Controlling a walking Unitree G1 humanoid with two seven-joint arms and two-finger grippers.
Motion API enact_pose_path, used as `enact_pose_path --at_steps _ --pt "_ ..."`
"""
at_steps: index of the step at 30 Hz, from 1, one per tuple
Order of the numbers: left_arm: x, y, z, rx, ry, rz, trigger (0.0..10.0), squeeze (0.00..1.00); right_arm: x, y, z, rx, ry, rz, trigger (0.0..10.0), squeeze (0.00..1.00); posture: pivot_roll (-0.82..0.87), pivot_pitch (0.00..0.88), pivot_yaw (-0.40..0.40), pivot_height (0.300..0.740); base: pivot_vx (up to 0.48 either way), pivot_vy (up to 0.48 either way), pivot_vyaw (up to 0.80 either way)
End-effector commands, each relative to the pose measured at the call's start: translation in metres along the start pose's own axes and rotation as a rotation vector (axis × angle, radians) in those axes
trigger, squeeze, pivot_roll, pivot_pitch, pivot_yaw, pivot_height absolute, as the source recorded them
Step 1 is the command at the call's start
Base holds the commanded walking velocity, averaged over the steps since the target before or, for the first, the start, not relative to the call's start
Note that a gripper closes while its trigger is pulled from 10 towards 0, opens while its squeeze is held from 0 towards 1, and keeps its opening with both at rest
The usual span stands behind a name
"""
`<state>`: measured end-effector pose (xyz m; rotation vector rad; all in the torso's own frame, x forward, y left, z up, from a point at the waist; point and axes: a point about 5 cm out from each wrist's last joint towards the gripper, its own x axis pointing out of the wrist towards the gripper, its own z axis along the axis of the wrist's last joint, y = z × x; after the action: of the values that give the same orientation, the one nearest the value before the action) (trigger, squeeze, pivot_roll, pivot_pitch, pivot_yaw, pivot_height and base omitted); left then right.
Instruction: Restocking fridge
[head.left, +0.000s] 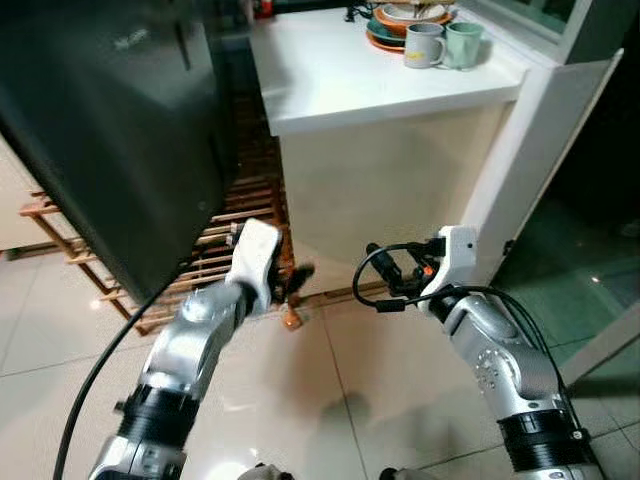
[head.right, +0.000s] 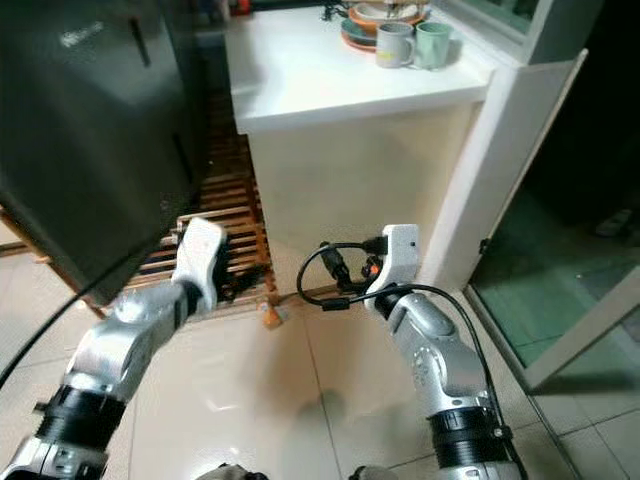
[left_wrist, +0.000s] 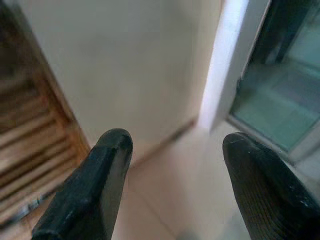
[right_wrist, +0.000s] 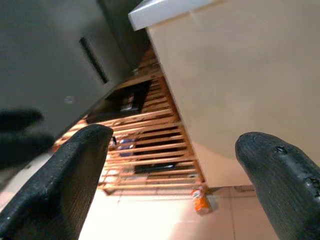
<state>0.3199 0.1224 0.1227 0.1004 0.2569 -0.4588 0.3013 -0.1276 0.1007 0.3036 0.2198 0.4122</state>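
Tiled floor (head.left: 330, 400) fills the lower frame below a white counter (head.left: 330, 80), the dark fridge (head.left: 110, 120) at upper left — both hands, left hand (head.left: 296, 275) and right hand (head.left: 385, 265), open and empty, could clip its wooden rack (head.left: 225, 240) when turning.

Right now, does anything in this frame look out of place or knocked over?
Yes: a small orange bottle stands upright on the tiled floor, at the foot of the wooden rack beside the white counter. Nothing else stands out.

Glossy tiled floor (head.left: 330, 400); white counter (head.left: 350, 75); slatted wooden rack (head.left: 230, 240)
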Motion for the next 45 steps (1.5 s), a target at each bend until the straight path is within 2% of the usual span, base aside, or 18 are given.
enact_pose_path --at_steps 1,2,3,6,7,8,9,11,14,16,17,25,30,36,41,45 --pt "0.000 0.017 0.017 0.033 -0.073 0.105 10.0 0.00 0.004 0.001 0.005 -0.023 -0.019 -0.006 10.0 0.00 -0.04 0.000 0.064 0.740 0.000 0.000 0.00" --pt "0.001 0.025 0.026 0.045 -0.115 0.165 10.0 0.00 0.006 0.002 0.006 -0.019 -0.032 -0.009 10.0 0.00 -0.04 0.000 0.064 0.740 0.000 0.000 0.00" --pt "0.001 0.025 0.026 0.045 -0.115 0.165 10.0 0.00 0.006 0.002 0.006 -0.019 -0.032 -0.009 10.0 0.00 -0.04 0.000 0.064 0.740 0.000 0.000 0.00" --pt "-0.006 0.047 0.043 0.031 -0.226 0.306 10.0 0.00 0.012 0.007 0.005 -0.033 -0.081 -0.034 10.0 0.00 -0.06 0.000 0.062 0.740 0.000 0.000 0.20" --pt "-0.006 0.047 0.043 0.031 -0.226 0.306 10.0 0.00 0.012 0.007 0.005 -0.033 -0.081 -0.034 10.0 0.00 -0.06 0.000 0.062 0.740 0.000 0.000 0.60" --pt "-0.008 0.051 0.048 0.075 -0.259 0.348 10.0 0.00 0.015 0.009 0.004 -0.051 -0.082 -0.035 10.0 0.00 -0.06 0.000 0.060 0.740 0.000 0.000 0.49" --pt "-0.007 0.052 0.055 0.156 -0.291 0.383 10.0 0.00 0.018 0.011 0.002 -0.065 -0.080 -0.036 10.0 0.00 -0.07 0.000 0.052 0.740 0.000 0.000 0.45" --pt "-0.004 0.051 0.058 0.172 -0.299 0.389 10.0 0.00 0.020 0.012 0.003 -0.064 -0.083 -0.037 10.0 0.00 -0.07 0.000 0.044 0.740 0.000 0.000 0.43" --pt "-0.001 0.048 0.061 0.126 -0.328 0.383 10.0 0.00 0.021 0.011 0.003 -0.076 -0.080 -0.031 10.0 0.00 -0.08 0.000 0.033 0.740 0.000 0.000 0.14" --pt "0.000 0.046 0.063 0.064 -0.370 0.373 10.0 0.00 0.024 0.013 0.006 -0.120 -0.094 -0.023 10.0 0.00 -0.08 0.000 0.029 0.740 0.227 0.000 0.00" --pt "0.000 0.046 0.063 0.064 -0.370 0.373 10.0 0.00 0.024 0.013 0.006 -0.120 -0.094 -0.023 10.0 0.00 -0.08 0.000 0.029 0.740 0.454 0.000 0.00" --pt "0.004 0.053 0.060 0.007 -0.391 0.442 10.0 0.00 0.028 0.014 0.001 -0.129 -0.092 -0.028 10.0 0.00 -0.09 0.000 0.026 0.740 0.453 0.000 0.00" --pt "0.005 0.054 0.065 0.024 -0.405 0.431 10.0 0.00 0.031 0.015 0.003 -0.124 -0.106 -0.029 10.0 0.00 -0.09 0.000 0.041 0.740 0.447 0.000 0.00" --pt "0.005 0.056 0.066 0.013 -0.412 0.437 10.0 0.00 0.031 0.020 0.001 -0.140 -0.106 0.014 10.0 0.00 -0.08 0.000 0.043 0.740 0.092 0.445 0.58" --pt "0.006 0.054 0.067 0.072 -0.416 0.444 10.0 0.00 0.034 0.020 0.000 -0.100 -0.112 0.003 10.0 0.00 -0.08 0.000 0.042 0.740 0.000 0.288 0.34" --pt "0.007 0.050 0.069 0.120 -0.415 0.434 10.0 0.00 0.035 0.020 0.000 -0.110 -0.110 0.007 10.0 0.00 -0.06 0.000 0.038 0.740 0.000 0.000 0.00"
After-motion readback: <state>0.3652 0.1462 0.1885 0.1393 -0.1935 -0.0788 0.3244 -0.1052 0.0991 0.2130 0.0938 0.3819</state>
